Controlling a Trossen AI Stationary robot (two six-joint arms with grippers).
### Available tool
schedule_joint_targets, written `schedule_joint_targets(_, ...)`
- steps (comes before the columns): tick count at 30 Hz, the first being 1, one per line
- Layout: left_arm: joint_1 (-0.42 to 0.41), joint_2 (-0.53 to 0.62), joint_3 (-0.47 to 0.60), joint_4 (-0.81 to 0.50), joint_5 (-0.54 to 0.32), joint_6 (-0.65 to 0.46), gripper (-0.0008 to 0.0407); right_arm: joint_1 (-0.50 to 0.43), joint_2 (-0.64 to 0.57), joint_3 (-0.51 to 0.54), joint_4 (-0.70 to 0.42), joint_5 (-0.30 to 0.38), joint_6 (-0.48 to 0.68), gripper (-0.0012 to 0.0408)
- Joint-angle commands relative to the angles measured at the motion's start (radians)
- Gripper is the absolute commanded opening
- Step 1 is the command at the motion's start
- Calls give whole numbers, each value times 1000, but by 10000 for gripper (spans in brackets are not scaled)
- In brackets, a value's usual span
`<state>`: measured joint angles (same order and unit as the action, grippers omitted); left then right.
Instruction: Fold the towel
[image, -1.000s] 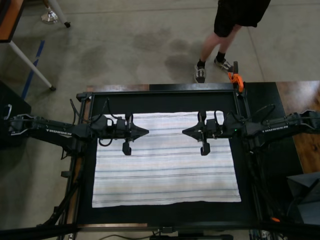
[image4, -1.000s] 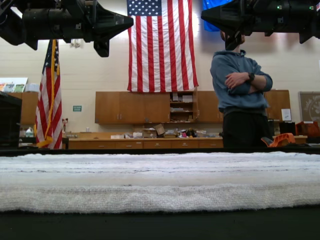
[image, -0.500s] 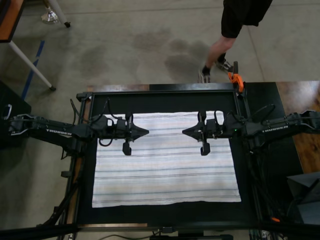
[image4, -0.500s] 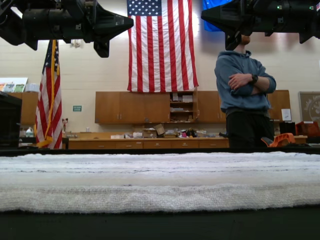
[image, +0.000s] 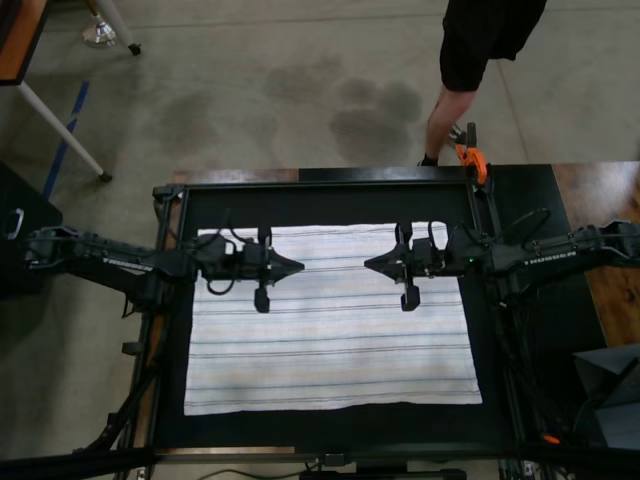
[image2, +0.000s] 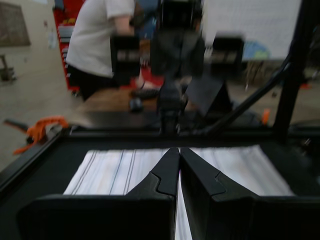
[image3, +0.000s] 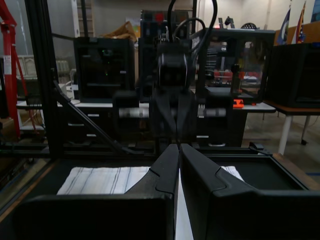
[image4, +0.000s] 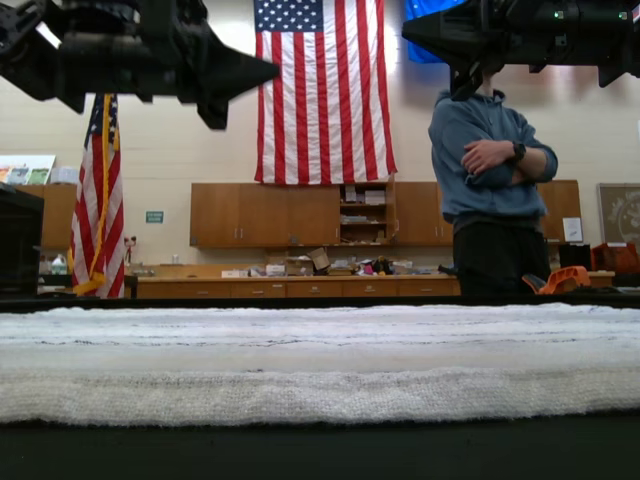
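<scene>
A black table carries the towel, spread flat. Both grippers hover above it, left and right, jaws pressed together. The exterior and right wrist views show flags.

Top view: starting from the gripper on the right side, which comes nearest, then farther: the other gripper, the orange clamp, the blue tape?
From the right gripper:
1. Left gripper, facing it above the towel.
2. Orange clamp, up and to the right.
3. Blue tape, far upper left.
</scene>
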<state>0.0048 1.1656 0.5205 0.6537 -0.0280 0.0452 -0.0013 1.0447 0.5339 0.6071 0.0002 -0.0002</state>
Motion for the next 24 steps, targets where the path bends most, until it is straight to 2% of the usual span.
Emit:
schedule_joint_targets(1, 7, 32, 3, 6, -45, 1, 0, 0, 0, 0, 4, 0, 24, 2)
schedule_joint_targets(6, 69, 130, 61, -26, -37, 15, 0, 1, 0, 0, 7, 0, 199, 1)
schedule_joint_targets(9, 118, 204, 120, -26, 39, 50, 0, 21, 0, 0, 7, 0, 274, 2)
schedule_joint_targets(14, 193, 346, 254, -82, 125, 57, 0, 101, 1, 0, 21, 0, 276, 1)
schedule_joint_targets(18, 235, 465, 352, -118, 235, 56, 0, 172, 1, 0, 80, 1, 281, -1)
schedule_joint_targets(24, 247, 624, 488, -131, 312, 67, 0, 262, 1, 0, 104, 5, 397, -1)
